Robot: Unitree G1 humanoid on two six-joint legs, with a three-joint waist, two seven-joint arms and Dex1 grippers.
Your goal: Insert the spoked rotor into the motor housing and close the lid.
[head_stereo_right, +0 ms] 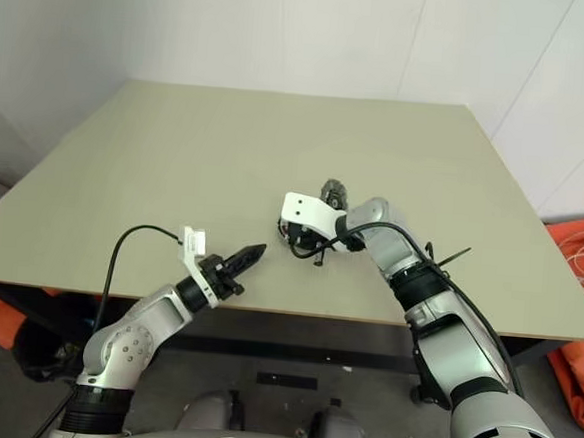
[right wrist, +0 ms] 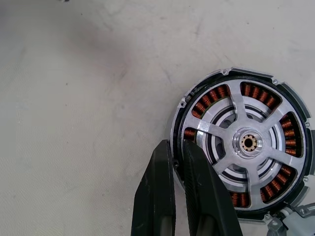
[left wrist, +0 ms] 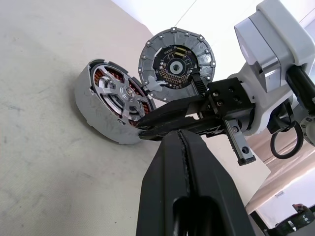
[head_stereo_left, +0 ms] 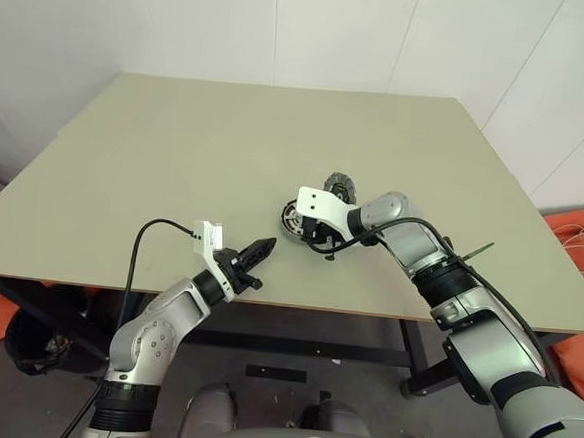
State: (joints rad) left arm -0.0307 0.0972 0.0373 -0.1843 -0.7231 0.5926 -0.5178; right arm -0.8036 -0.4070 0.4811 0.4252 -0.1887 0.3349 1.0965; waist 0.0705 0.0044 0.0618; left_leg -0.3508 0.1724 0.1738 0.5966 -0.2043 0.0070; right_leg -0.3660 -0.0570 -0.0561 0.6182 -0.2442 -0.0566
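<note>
The motor housing [right wrist: 257,90], a round drum with copper windings, sits on the table near the front middle [head_stereo_left: 291,219]. The spoked rotor [right wrist: 248,143] lies inside it, silver spokes over the windings. My right gripper [right wrist: 175,147] is shut on the housing's rim, one finger outside the wall and one inside. The lid [left wrist: 176,59], a grey disc with dark patches, is on the table just beyond the housing [head_stereo_left: 341,187]. My left gripper [head_stereo_left: 260,249] is shut on nothing and hovers left of the housing, pointing at it.
The beige table [head_stereo_left: 176,161] spreads wide to the left and to the back. Its front edge runs just below both grippers. A black cable [head_stereo_left: 145,244] loops from my left wrist. Orange fabric [head_stereo_left: 581,239] lies on the floor to the right.
</note>
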